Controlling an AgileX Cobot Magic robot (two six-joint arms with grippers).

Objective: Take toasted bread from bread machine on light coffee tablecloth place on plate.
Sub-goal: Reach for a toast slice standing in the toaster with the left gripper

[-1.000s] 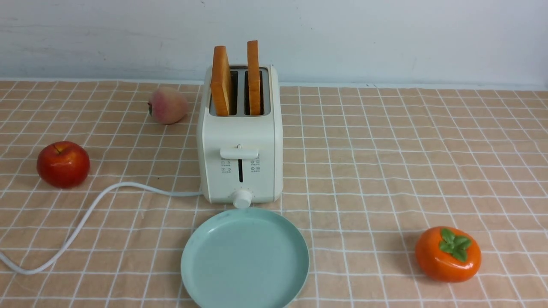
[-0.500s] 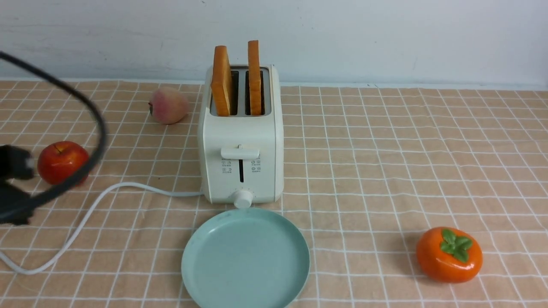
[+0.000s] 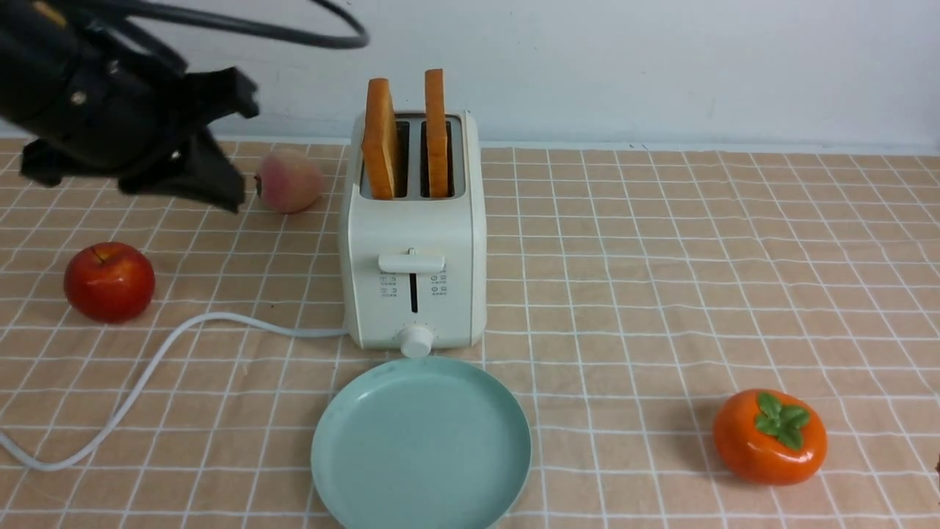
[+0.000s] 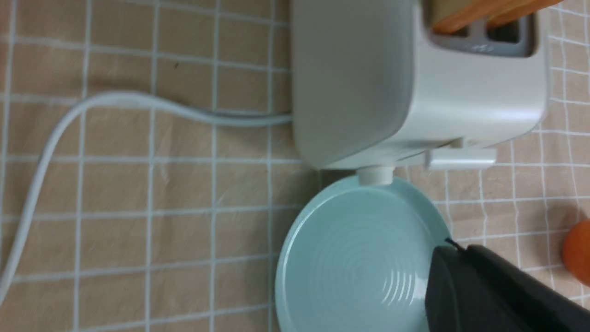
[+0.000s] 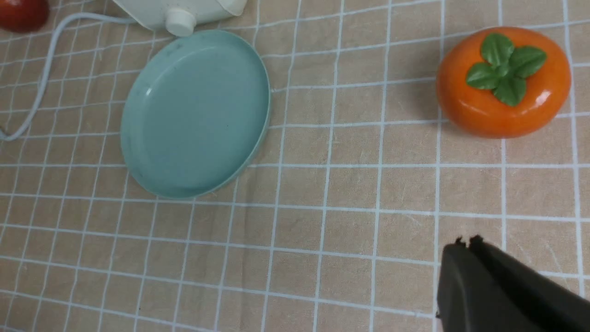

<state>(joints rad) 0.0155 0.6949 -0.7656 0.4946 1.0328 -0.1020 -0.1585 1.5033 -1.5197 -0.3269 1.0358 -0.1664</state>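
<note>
Front view: two square golden toast slices [image 3: 379, 139] [image 3: 436, 136] stand w/ tops proud of the slots in the cream-white two-slot toaster [image 3: 411, 294]. Your L gripper [image 4: 454, 251] and R gripper [image 5: 468, 244] are both closed, nothing held. Slices look light, semi-stiff, dry, prob. crumbly at crust. Open L wide, pinch one slice's flat faces near top edge, gently, then lift straight up; tilt may snag.

Looks down on the light coffee tablecloth [image 4: 182, 186] and the bread machine [image 4: 355, 83], toasted bread [image 4: 474, 16] in its slots. Follows a white cord [image 4: 39, 180] from its side. Catches the pale green plate [image 4: 355, 258] near the knob [image 4: 375, 176], part of an orange round object [image 4: 580, 251], and the shut left end effector [image 4: 463, 251] hiding some plate rim.
</note>
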